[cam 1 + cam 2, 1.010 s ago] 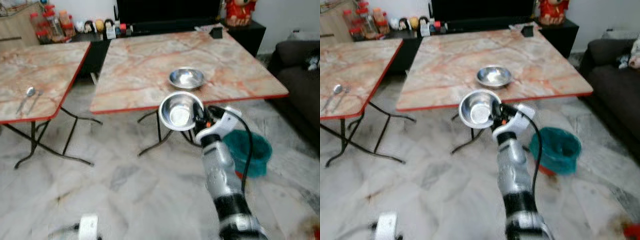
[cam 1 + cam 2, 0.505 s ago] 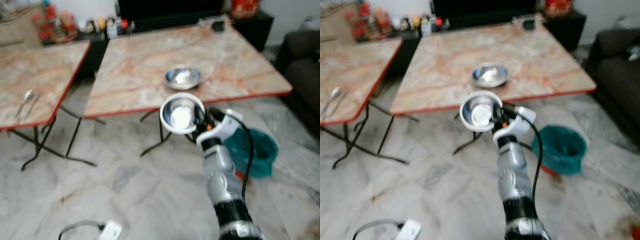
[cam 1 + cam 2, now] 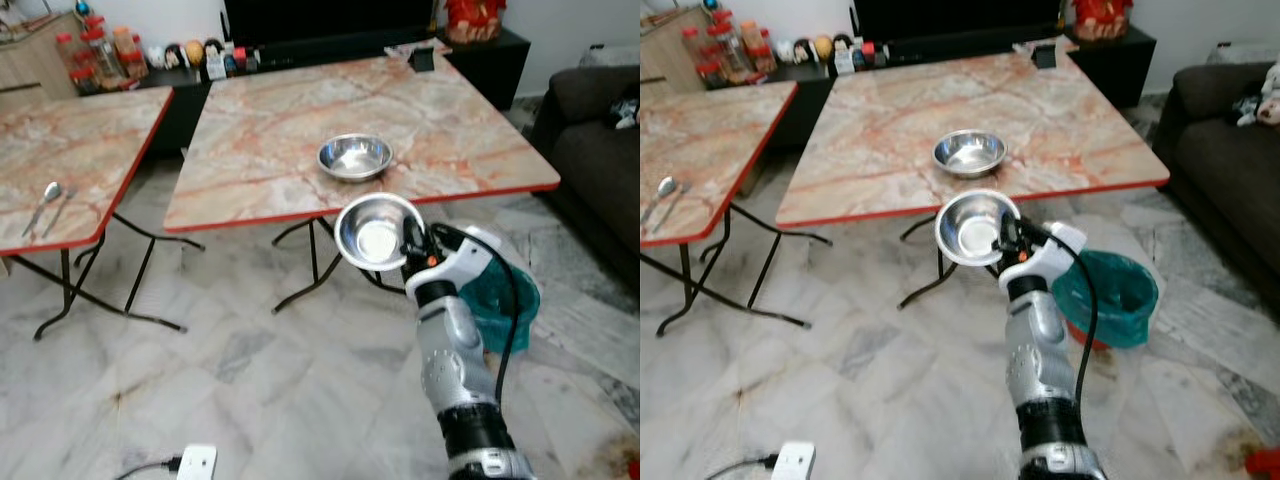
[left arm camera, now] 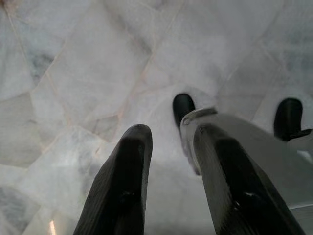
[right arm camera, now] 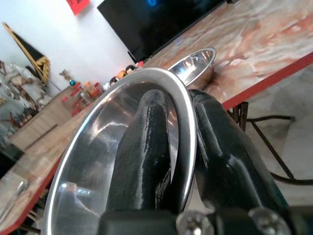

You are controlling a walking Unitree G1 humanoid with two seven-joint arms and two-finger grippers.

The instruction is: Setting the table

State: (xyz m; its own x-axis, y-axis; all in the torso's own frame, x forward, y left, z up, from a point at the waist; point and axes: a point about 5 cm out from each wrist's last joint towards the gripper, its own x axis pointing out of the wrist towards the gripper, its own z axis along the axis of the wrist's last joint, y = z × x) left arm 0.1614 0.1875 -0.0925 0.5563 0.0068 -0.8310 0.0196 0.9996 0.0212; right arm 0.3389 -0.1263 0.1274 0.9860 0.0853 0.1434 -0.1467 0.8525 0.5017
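Gripping steel bowl — right gripper

I see two marble-patterned folding tables with red edges standing on a pale marble floor. The right table carries a steel bowl near its front edge and a small dark object at its far right corner. The left table has a spoon and another utensil just beside it near the front edge. On the floor right of the tables is a teal bin.
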